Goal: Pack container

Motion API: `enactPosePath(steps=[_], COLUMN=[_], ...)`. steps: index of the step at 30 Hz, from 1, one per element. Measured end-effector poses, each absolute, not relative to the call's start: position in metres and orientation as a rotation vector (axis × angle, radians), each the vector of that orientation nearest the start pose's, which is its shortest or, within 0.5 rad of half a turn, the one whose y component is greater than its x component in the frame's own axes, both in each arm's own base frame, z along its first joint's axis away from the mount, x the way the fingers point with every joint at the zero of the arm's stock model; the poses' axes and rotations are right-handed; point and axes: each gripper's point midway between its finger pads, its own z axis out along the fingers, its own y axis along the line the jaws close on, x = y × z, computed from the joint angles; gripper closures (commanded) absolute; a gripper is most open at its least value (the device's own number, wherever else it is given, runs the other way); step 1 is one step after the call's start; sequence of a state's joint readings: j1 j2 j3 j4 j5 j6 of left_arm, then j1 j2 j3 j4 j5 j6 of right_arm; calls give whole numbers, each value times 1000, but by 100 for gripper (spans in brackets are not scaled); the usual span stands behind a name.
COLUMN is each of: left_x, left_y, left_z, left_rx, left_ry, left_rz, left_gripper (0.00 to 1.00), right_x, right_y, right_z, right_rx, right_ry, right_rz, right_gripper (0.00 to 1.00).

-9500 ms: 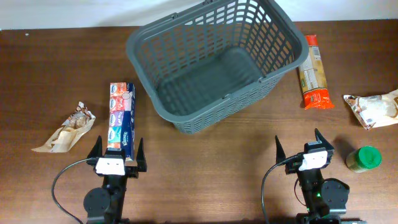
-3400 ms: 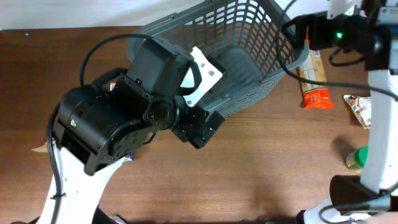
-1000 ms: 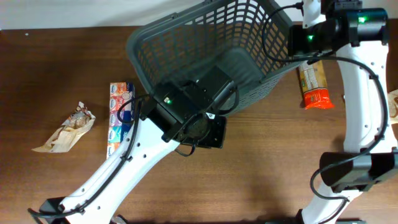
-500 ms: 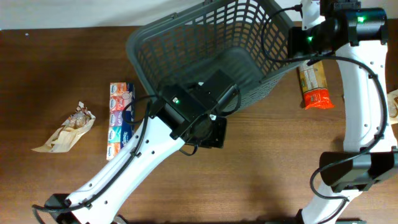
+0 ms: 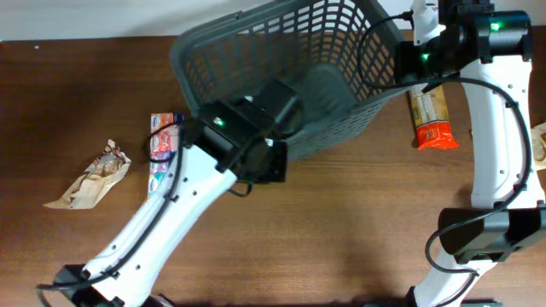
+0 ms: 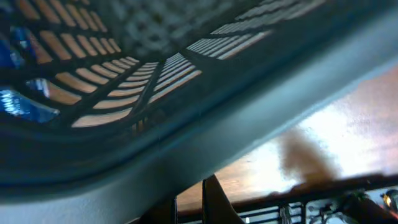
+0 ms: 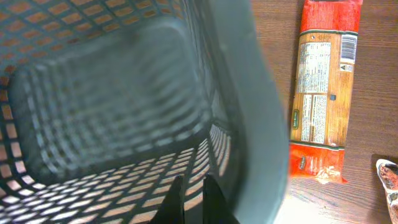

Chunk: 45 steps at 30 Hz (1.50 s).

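Overhead, a brown wooden table (image 5: 358,222) meets a white wall (image 5: 85,17) at its far edge and carries the container (image 5: 247,60), a dark grey lattice basket, at far centre, its solid bottom uncovered. The basket's near left rim is clamped by the left gripper (image 6: 189,196), its far right wall by the right gripper (image 7: 189,190). Smaller items lie outside the basket: a blue box (image 5: 162,128) and a crumpled brown packet (image 5: 90,179) to the left, and a long orange packet (image 5: 429,107) just right.
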<state>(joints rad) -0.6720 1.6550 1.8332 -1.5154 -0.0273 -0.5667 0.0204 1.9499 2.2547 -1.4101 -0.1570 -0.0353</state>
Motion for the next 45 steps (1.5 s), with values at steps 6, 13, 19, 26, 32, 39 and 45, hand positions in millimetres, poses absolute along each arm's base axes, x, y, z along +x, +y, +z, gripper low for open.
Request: enactPosePath(steps=[6, 13, 19, 26, 32, 39, 45], left_x=[272, 281, 291, 296, 299, 308, 321], left_y=[-184, -169, -152, -143, -142, -141, -124], left_z=[239, 239, 240, 240, 240, 242, 244], left_rx=[94, 39, -6, -28, -32, -56, -116], left_ry=[2930, 2926, 2916, 2913, 2903, 2872, 2845], left_rz=[-148, -129, -93, -81, -85, -101, -100], left_gripper=[98, 98, 98, 98, 98, 98, 98], right_x=[442, 438, 432, 428, 425, 418, 414], right_y=[37, 37, 37, 37, 37, 47, 66], right_z=[272, 270, 267, 265, 264, 262, 261], right_rx=[-127, -129, -129, -127, -127, -162, -223], right_ry=[2667, 2683, 2710, 2730, 2743, 2768, 2772], right_rz=[207, 208, 211, 213, 214, 221, 228], right_gripper=[96, 96, 96, 96, 96, 96, 96])
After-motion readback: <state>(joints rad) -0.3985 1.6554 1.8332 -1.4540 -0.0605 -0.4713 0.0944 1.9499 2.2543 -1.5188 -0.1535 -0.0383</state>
